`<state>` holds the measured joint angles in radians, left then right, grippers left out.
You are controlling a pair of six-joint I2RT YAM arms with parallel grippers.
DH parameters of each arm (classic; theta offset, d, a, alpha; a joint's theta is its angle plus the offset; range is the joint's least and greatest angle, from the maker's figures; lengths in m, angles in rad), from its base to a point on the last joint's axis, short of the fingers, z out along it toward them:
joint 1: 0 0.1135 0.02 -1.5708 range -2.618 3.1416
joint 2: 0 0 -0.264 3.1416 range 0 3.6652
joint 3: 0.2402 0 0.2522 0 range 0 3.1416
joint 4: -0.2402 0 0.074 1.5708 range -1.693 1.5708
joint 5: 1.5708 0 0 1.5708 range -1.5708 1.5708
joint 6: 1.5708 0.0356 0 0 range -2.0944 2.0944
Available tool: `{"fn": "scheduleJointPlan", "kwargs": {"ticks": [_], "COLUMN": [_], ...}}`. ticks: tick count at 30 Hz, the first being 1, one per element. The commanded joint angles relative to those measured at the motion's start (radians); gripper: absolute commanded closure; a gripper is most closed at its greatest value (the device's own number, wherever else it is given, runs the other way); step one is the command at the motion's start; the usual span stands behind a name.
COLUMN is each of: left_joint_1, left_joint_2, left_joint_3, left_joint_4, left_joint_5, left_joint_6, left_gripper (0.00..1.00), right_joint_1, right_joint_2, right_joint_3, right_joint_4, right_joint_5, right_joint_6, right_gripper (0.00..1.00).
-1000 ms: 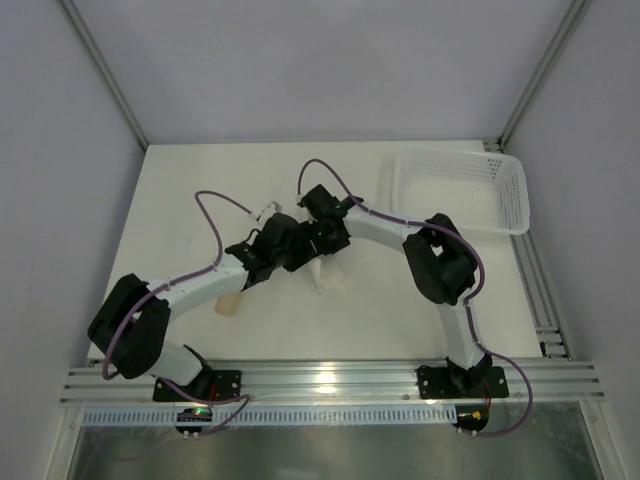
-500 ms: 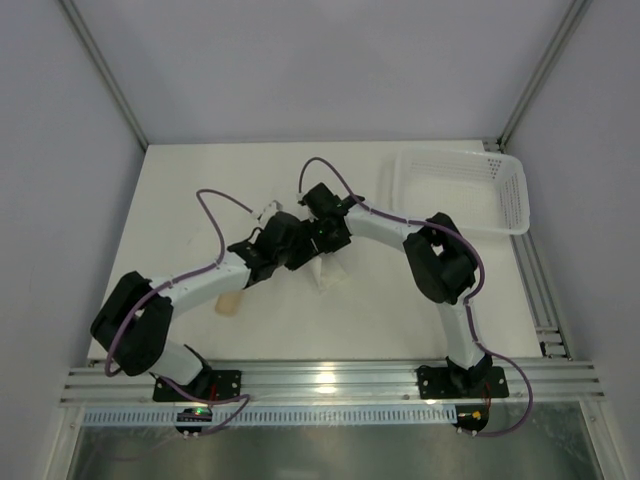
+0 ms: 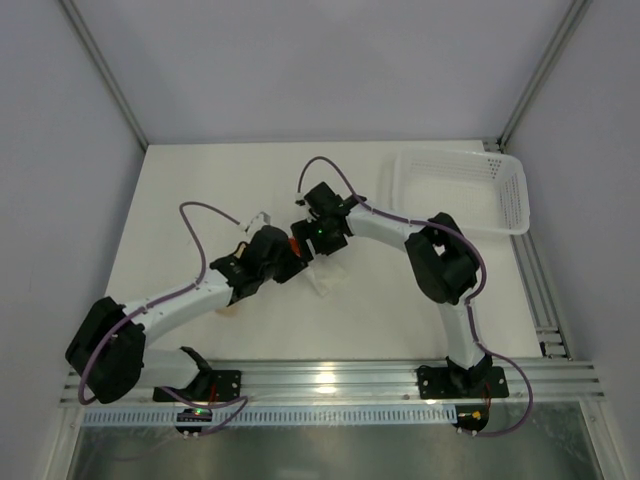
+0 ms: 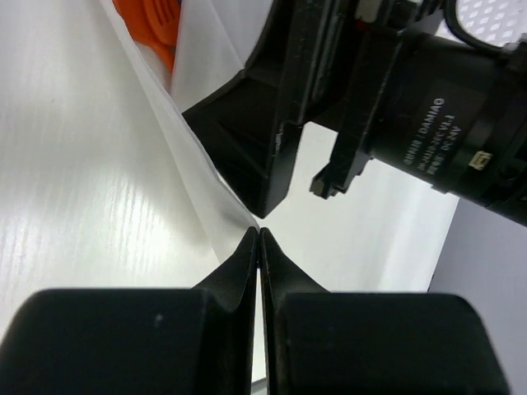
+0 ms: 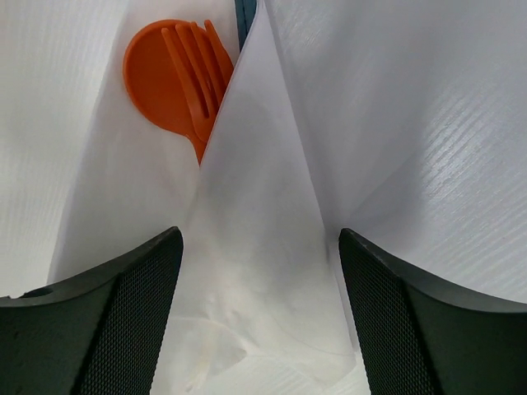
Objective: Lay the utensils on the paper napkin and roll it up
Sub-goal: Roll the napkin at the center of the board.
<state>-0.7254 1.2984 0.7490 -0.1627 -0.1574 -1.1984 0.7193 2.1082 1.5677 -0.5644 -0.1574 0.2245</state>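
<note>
**Paper flap raised over orange cutlery, roll barely begun**

Beige and short, the cylinder-like piece (image 3: 231,310) lies at the far left, mostly hidden under the left arm and no part of the job. Next along, the left gripper (image 4: 258,239) has its fingers pressed tight together. The lifted edge of the paper napkin (image 5: 263,164) runs straight down to their tips, so they appear to be nipping that edge, though the sheet between them is too thin to make out. The napkin sits mid-table with one flap drawn up into a peak. Beneath that flap lie the orange spoon (image 5: 156,66), with a fork (image 5: 198,78) laid across its bowl, and the end of a dark stick (image 5: 244,10) just beside them. All three are on the paper. The right gripper (image 5: 259,243) straddles the raised flap with its fingers spread wide, holding nothing.

The placing looks done, and the step in hand is the first fold of the roll. The next move calls for carrying the pinched edge across the cutlery and tucking it down without dragging the pieces off the sheet. The two wrists are crowded close above the napkin, so each is the other's main obstacle. The soft paper could tear or slip free. The white basket (image 3: 515,200) stands well apart at the far right of the table (image 3: 200,200)
</note>
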Motion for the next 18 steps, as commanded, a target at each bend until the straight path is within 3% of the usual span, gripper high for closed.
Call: {"fn": "scheduleJointPlan", "kwargs": {"ticks": [1,18], "left_joint_1": [-0.003,-0.006], "left_joint_2": [-0.025,-0.031], "left_joint_3": [-0.020,-0.017], "left_joint_4": [-0.012,-0.018], "left_joint_5": [-0.027,-0.033], "left_joint_6": [-0.010,-0.009], "left_gripper": [1.00,1.00], "right_joint_1": [-0.014,-0.110], "right_joint_2": [-0.016,-0.171], "right_joint_3": [-0.050,-0.124], "right_joint_4": [-0.035,0.014], "right_joint_5": [-0.065,-0.163], "right_joint_6": [0.022,0.045], "right_gripper": [0.19,0.15]}}
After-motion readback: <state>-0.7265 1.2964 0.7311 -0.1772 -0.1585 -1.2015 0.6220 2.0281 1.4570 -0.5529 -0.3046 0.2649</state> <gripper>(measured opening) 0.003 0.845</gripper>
